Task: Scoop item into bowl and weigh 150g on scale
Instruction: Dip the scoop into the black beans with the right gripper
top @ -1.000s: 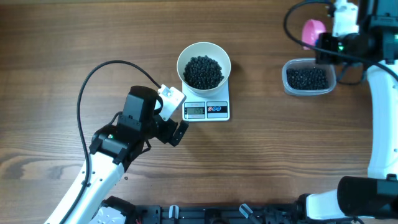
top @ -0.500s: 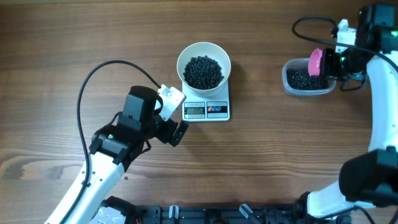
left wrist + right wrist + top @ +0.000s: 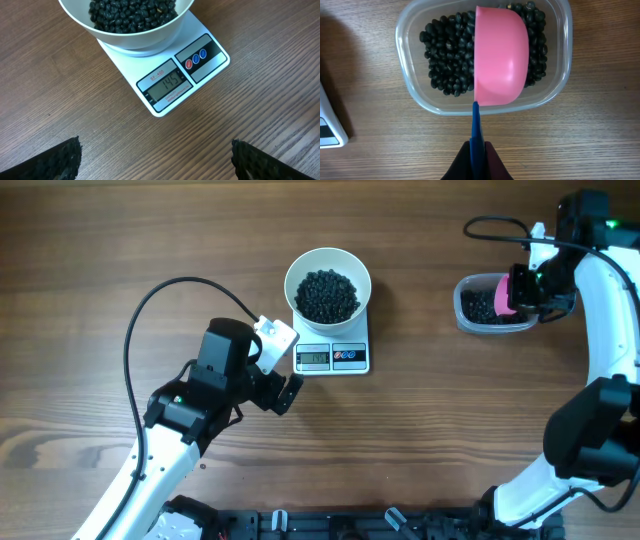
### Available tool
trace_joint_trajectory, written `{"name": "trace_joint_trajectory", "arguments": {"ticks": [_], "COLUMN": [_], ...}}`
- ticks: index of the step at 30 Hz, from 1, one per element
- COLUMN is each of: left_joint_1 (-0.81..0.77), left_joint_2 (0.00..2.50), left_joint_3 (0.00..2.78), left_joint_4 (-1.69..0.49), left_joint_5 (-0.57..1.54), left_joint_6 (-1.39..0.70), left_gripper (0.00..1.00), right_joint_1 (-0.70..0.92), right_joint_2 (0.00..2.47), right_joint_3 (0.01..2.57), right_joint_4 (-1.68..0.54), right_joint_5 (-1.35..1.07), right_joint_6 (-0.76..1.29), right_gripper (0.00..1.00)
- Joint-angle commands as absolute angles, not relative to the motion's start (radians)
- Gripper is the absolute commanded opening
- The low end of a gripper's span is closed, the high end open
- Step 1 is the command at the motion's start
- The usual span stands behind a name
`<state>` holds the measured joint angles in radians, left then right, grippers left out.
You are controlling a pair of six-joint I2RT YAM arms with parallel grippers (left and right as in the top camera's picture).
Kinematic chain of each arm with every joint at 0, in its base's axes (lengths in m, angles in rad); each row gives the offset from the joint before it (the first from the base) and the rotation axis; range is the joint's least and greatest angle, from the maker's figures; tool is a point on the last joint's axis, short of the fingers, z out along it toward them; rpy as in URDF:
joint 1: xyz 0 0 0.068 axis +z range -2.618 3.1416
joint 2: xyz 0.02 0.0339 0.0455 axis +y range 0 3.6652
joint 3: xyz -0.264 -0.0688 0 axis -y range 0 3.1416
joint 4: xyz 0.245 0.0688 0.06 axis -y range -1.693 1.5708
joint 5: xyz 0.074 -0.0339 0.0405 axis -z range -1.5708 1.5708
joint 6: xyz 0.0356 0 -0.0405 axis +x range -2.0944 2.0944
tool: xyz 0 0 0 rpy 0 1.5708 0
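Topping up the beans, scoop over the tub

Near left, the left tool (image 3: 156, 167) hangs wide and empty just short of the scale (image 3: 125, 62), whose display looks like 145. The bowl (image 3: 132, 42) on it holds a heap of beans (image 3: 130, 12). Far right, the right tool (image 3: 477, 161) is clamped on the thin blue handle of the pink scoop (image 3: 501, 55), over the clear tub (image 3: 402, 60). Beans are tiny, hard and rolly, so I'd carry them level in the scoop. Plenty of bare desk (image 3: 50, 100) between tub and bowl; mind both rims.
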<state>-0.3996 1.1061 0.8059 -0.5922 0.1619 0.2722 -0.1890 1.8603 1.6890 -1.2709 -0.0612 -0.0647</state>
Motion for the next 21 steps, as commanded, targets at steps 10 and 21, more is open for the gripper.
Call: {"name": "trace_joint_trajectory", "arguments": {"ticks": [10, 21], "left_joint_1": [-0.395, -0.395], "left_joint_2": [1.109, 1.109], "left_joint_3": [0.802, 0.802], "left_joint_4": [-0.592, -0.592], "left_joint_5": [0.167, 0.167], "left_joint_6": [0.281, 0.281], "left_gripper": [1.00, 1.00], "right_joint_1": [-0.189, -0.189], "right_joint_2": [1.945, 1.959], "right_joint_3": [1.680, 1.675], "right_joint_4": [-1.250, -1.242], "right_joint_5": [-0.041, -0.053], "right_joint_6": [-0.078, -0.079], "right_gripper": [0.04, 0.04]}}
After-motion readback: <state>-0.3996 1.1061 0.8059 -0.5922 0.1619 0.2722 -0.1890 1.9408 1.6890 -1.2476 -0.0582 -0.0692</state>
